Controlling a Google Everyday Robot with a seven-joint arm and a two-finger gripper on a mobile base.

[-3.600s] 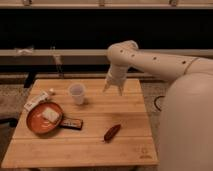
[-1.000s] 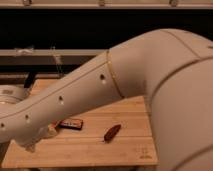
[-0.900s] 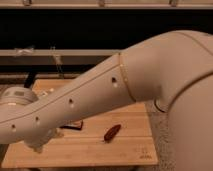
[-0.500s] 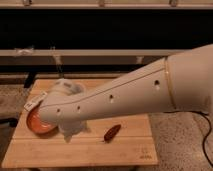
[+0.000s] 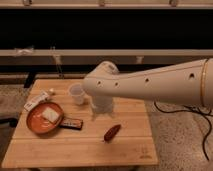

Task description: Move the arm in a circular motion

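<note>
The cream-white arm (image 5: 155, 82) reaches in from the right across the wooden table (image 5: 75, 150), its thick tube dotted with dark screw holes. Its bulbous joint (image 5: 102, 80) hangs over the table's middle. The gripper (image 5: 102, 111) points down from that joint, well above the tabletop, right of a translucent cup (image 5: 76, 93).
An orange plate (image 5: 35, 120) with a pale piece of food on it lies at the left. A dark snack bar (image 5: 71, 123) lies beside it. A reddish-brown sausage-like item (image 5: 112, 132) lies near the middle. A white packet (image 5: 36, 100) sits at the far left. Cables trail on the floor at right.
The arm has swung from the left side of the table back to the right and away from the camera, uncovering the plate and cup. The tabletop items have not moved.
</note>
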